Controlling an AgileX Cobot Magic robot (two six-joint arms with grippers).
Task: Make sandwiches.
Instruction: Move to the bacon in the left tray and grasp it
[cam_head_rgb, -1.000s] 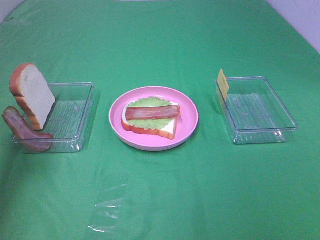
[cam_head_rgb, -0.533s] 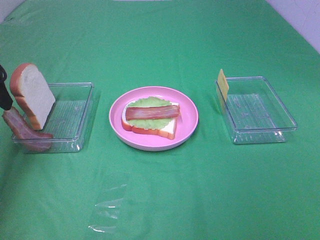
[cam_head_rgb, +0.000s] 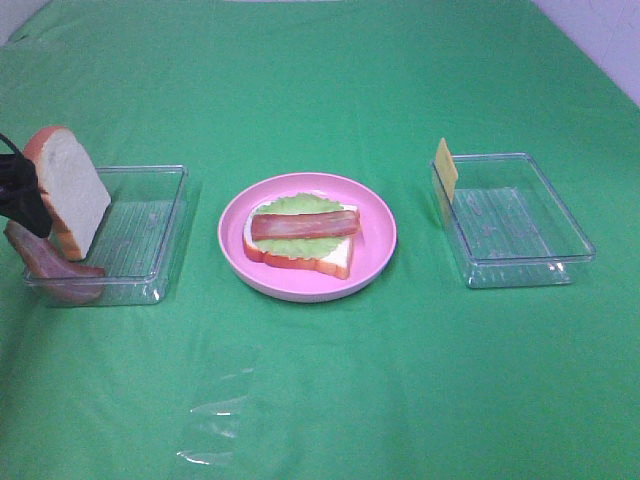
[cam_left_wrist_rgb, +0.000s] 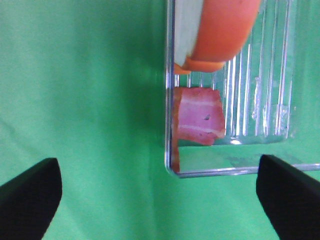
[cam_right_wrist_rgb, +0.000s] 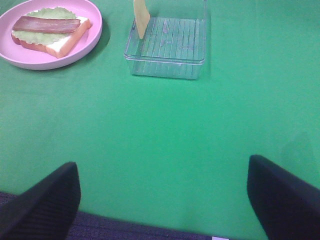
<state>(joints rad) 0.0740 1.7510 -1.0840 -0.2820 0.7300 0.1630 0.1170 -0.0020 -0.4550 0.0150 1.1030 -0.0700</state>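
The sandwich (cam_head_rgb: 300, 240) sits half built on a pink plate (cam_head_rgb: 375, 215) in the middle of the green tabletop (cam_head_rgb: 320, 90). It is an open stack: a bread slice (cam_head_rgb: 335, 258) at the bottom, a lettuce leaf (cam_head_rgb: 295, 205) on it, and a bacon strip (cam_head_rgb: 303, 224) lying across the leaf. Nothing covers the bacon.

Toward the tabletop's left edge stands a clear tray (cam_head_rgb: 150, 215). A second bread slice (cam_head_rgb: 75, 190) stands tilted at the tray's left side, its white face turned toward the plate. A second bacon strip (cam_head_rgb: 50, 265) lies at the tray's near left corner, below that slice.

The left gripper (cam_left_wrist_rgb: 158, 172) hovers over this corner, just beside the standing slice. Its fingers (cam_left_wrist_rgb: 30, 195) are spread wide and hold nothing. Whether it touches the slice cannot be told.

Toward the tabletop's right edge is another clear tray (cam_head_rgb: 520, 225). A yellow cheese square (cam_head_rgb: 446, 168) stands on edge against its far left corner.

The right gripper (cam_right_wrist_rgb: 161, 165) hangs above the near edge of the tabletop, well apart from that tray and from the plate. Its fingers (cam_right_wrist_rgb: 42, 205) are also spread wide, with only bare green cloth between them.
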